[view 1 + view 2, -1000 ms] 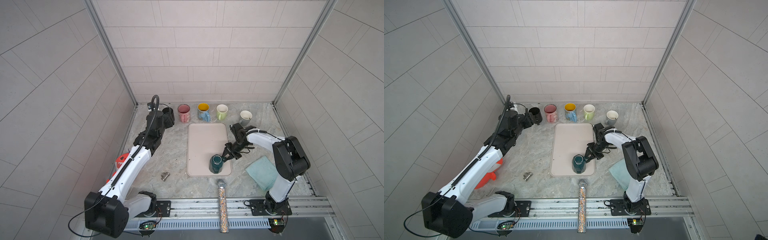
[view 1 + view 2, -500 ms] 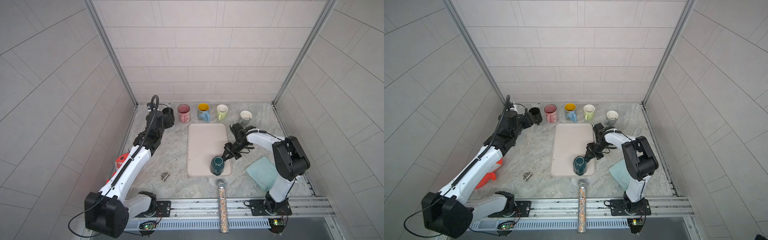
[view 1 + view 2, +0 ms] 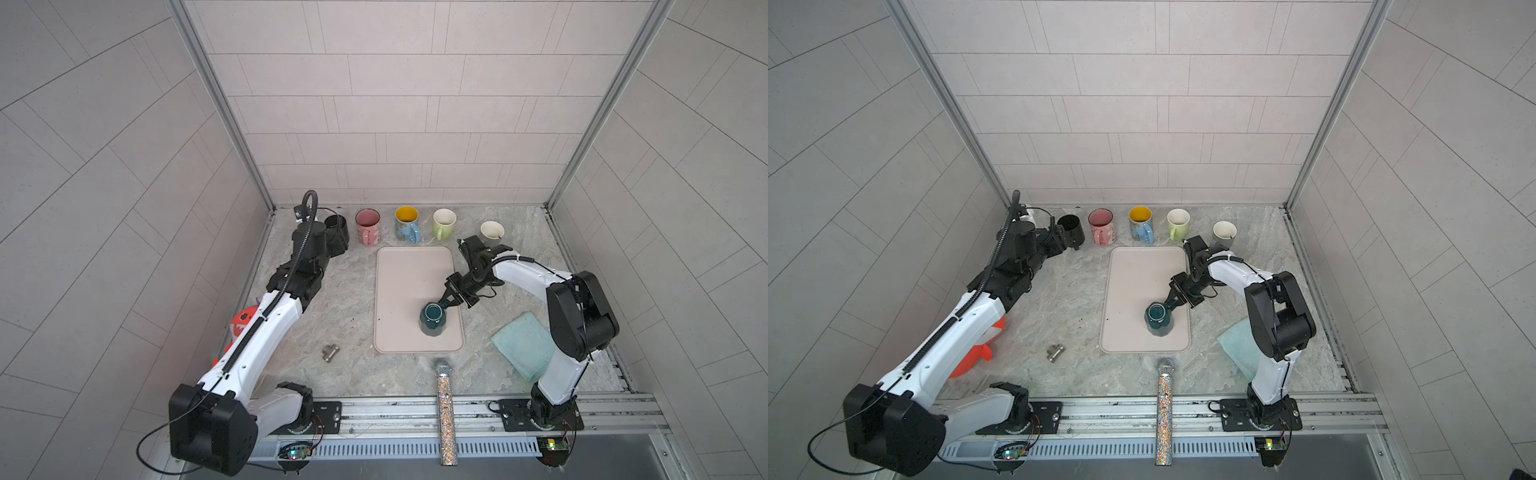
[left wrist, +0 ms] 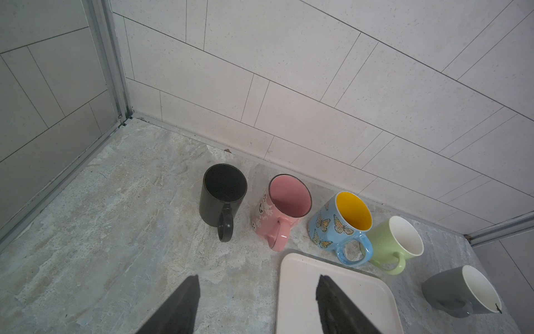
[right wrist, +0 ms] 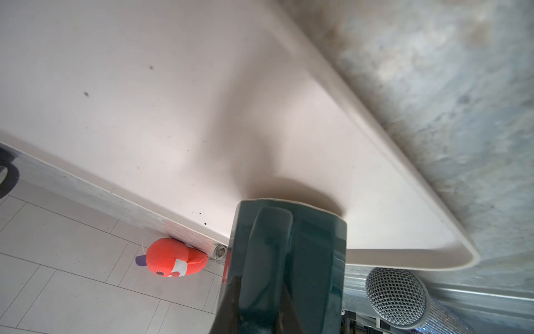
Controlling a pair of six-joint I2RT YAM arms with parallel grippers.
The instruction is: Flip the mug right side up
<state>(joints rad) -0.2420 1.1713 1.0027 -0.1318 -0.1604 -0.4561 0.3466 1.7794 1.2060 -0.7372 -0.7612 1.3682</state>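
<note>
Right jaws (narrow) on mug (image 3: 433,319) handle (image 5: 271,248)

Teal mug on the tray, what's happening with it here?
The right gripper is clamped on the handle of the teal mug, which stands upside down on the beige tray, not yet turned over. The left gripper hangs open at the back left, holding nothing, near the black mug at the end of a row of upright mugs along the back wall.

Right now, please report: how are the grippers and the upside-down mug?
Left gripper open, empty, short of black mug. Right gripper shut on teal mug handle. Mug upside down on tray. Nothing else on tray.
</note>
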